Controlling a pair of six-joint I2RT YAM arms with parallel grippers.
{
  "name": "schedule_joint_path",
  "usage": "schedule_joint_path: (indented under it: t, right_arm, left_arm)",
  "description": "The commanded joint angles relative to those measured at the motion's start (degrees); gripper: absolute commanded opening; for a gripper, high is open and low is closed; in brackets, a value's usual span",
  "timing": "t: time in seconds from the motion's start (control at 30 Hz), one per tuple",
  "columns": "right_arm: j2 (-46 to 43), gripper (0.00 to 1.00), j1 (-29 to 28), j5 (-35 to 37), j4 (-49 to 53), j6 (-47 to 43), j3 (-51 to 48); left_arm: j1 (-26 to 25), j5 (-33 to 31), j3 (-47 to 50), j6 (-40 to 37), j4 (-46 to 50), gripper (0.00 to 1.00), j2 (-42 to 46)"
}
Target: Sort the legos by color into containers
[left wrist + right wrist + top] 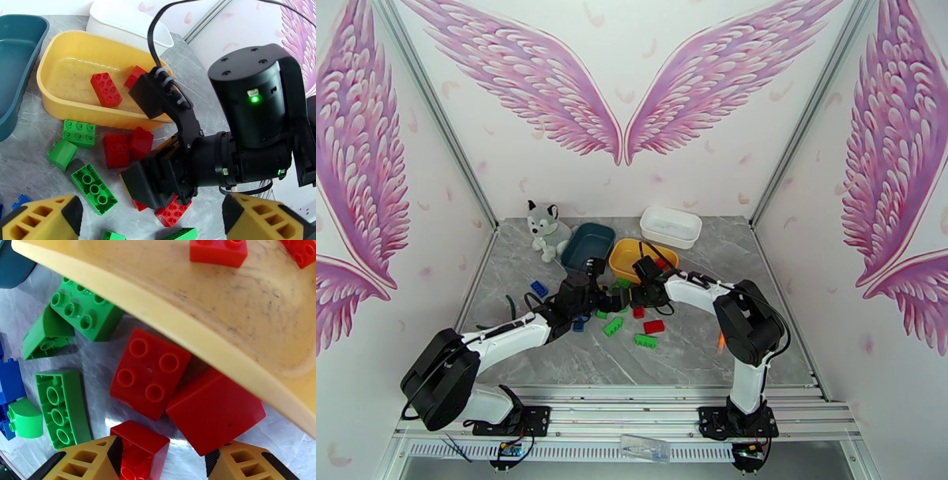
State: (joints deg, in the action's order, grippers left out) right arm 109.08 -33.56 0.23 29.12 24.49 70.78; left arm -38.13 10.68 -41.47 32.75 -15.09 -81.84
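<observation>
Only two red legos (pixel 105 89) lie in the yellow tub (pixel 79 114), so most sorting seems left: loose bricks (pixel 94 188) sit just in front of it, where the right gripper (pixel 162 452) straddles a small red brick (pixel 138 445), fingers half apart, and the left gripper (pixel 152 209) hovers, fingers wide.

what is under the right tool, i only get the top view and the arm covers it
Observer: A small red brick on the table, between the right tool's open fingers, not clamped.
Operator: how many reds are in the yellow tub
Observer: Two red bricks lie in the yellow tub.
Operator: left tool carrying anything
Observer: No, the left tool is wide open and empty.
</observation>
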Motion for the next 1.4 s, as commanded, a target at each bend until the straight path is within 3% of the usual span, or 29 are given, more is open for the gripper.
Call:
schedule_joint_path:
  t: [0.0,0.23,0.47,0.83,1.37]
  right_arm:
    - [1.01,0.59,-0.92,2.46,0.47,1.09,1.68]
    - [-0.1,0.49,-1.85,2.66,0.5,1.17,1.55]
    - [-0.63,0.59,-2.94,3.98,1.04,1.27,1.7]
    - [-5.88,0.59,-3.9,5.82,-0.29,1.18,-0.66]
    - [1.34,0.6,-5.73,7.3,4.18,0.05,4.47]
  left_arm:
    - [0.15,0.57,0.36,0.42,0.52,0.99,0.3]
    - [0.16,1.03,0.25,0.65,0.28,0.99,-0.25]
    - [0.25,0.75,0.25,0.23,0.59,0.99,-0.05]
    - [0.25,0.84,0.16,0.29,0.46,0.99,-0.44]
    - [0.51,1.05,0.07,0.38,0.59,0.99,-0.6]
